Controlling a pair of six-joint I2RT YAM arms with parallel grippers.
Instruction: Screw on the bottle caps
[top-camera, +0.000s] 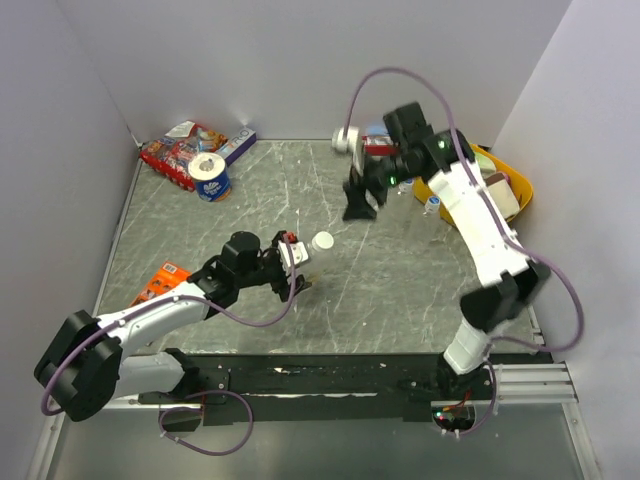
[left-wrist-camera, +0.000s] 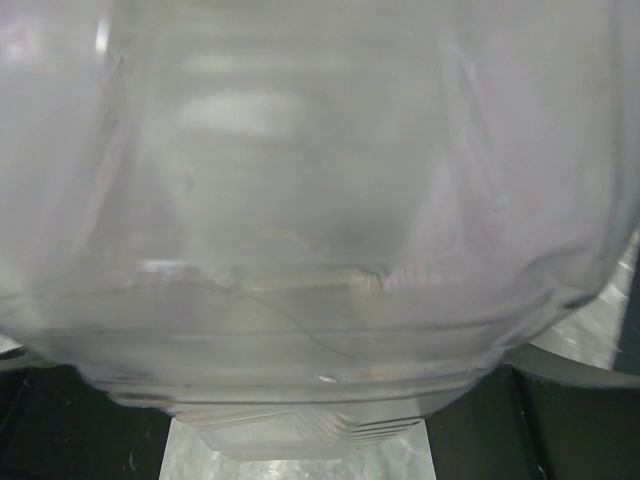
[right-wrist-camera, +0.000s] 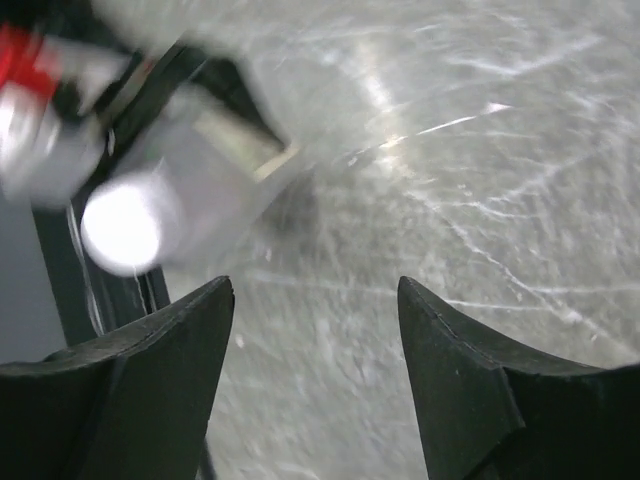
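Observation:
My left gripper (top-camera: 298, 262) is shut on a small clear bottle (left-wrist-camera: 320, 250), which fills the left wrist view. A white cap (top-camera: 322, 241) sits at the bottle's free end, pointing toward the table's middle. In the right wrist view the same bottle (right-wrist-camera: 205, 165) and its white cap (right-wrist-camera: 122, 225) appear blurred at the upper left. My right gripper (top-camera: 358, 207) hangs open over the table, up and to the right of the cap, and nothing lies between its fingers (right-wrist-camera: 170, 350). A second small bottle (top-camera: 432, 204) with a blue cap stands by the yellow bin.
A yellow bin (top-camera: 519, 181) with items sits at the right wall. At the back left are a blue-and-white tub and red snack packets (top-camera: 178, 152). An orange packet (top-camera: 160, 281) lies at the left by my left arm.

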